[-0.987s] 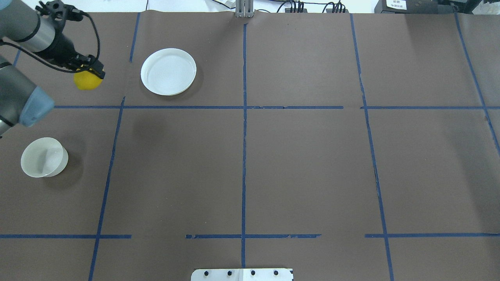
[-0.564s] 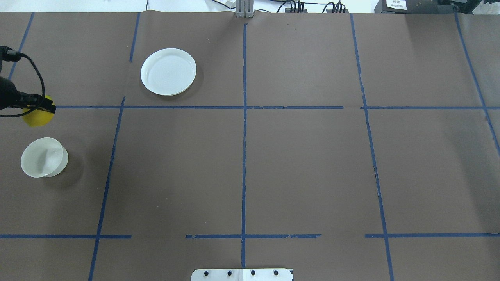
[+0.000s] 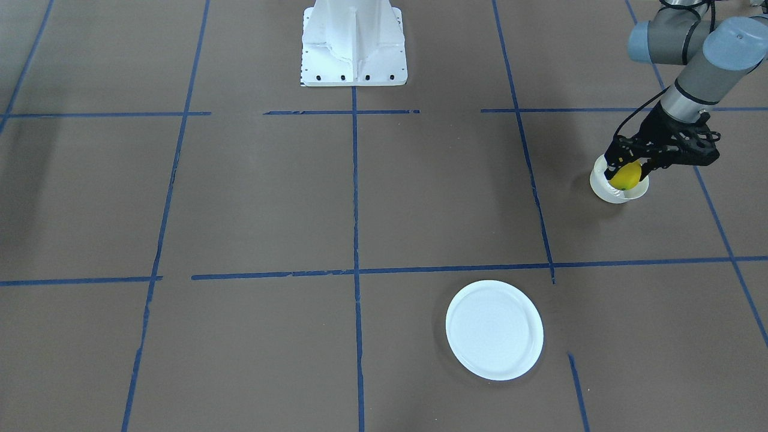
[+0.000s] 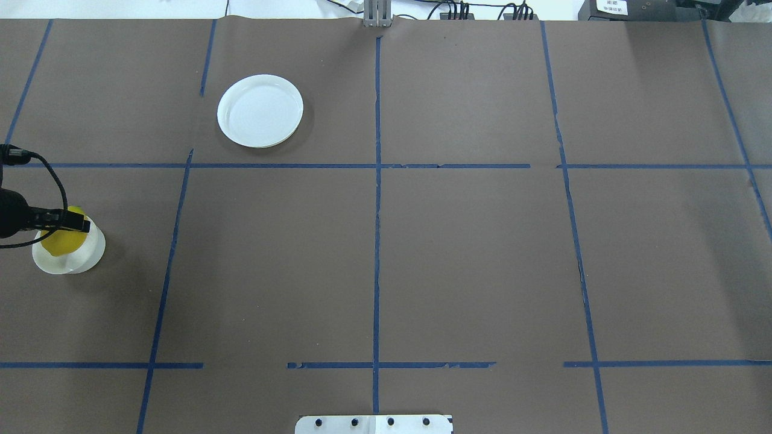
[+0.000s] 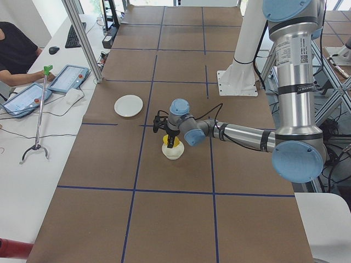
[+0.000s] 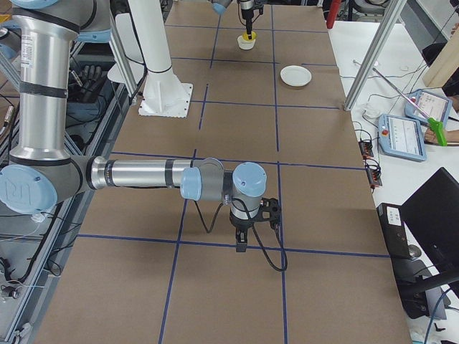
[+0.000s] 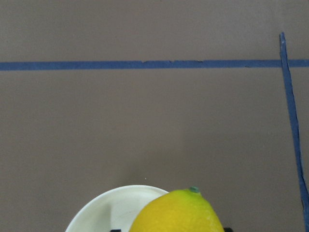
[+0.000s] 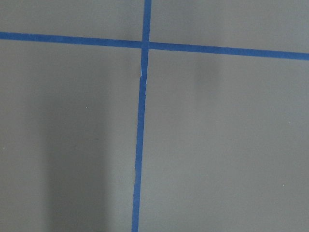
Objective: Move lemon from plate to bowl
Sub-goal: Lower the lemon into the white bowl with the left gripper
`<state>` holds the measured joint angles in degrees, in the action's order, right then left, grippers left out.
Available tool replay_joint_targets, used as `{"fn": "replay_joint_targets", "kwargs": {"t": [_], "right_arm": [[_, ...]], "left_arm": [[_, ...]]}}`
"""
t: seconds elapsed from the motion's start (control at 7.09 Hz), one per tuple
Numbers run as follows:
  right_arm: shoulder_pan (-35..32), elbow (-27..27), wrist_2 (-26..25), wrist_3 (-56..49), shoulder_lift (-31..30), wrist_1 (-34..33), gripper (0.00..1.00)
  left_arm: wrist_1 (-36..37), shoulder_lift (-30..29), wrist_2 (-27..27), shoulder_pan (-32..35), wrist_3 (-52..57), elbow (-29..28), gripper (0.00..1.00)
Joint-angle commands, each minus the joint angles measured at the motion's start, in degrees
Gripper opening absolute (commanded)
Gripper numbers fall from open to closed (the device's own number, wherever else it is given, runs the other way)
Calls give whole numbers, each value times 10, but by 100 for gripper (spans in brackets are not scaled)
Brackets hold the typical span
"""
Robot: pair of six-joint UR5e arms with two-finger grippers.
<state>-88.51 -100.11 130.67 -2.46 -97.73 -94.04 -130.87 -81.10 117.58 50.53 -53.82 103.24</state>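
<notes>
The left gripper (image 3: pixel 626 170) was clamped on the lemon (image 3: pixel 626 177), held between its fingers right over the bowl (image 3: pixel 605 191) just below — the placing step — so next, I judged, a slight descent and opening the jaws.

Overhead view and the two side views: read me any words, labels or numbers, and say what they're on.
White label on the black box: too blurred to read.
Sticker on the left arm: too small to read.
Second sticker on the right arm: too small to read.
</notes>
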Motion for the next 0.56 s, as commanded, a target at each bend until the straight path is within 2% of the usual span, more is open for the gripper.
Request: {"fn": "replay_joint_targets", "kwargs": {"t": [0.0, 0.42], "right_arm": [[0, 0, -1, 0, 0, 0, 100], [0, 0, 0, 0, 0, 0, 100]], "left_arm": [[-2, 31, -1, -10, -2, 13, 0], [0, 38, 3, -11, 0, 13, 0]]}}
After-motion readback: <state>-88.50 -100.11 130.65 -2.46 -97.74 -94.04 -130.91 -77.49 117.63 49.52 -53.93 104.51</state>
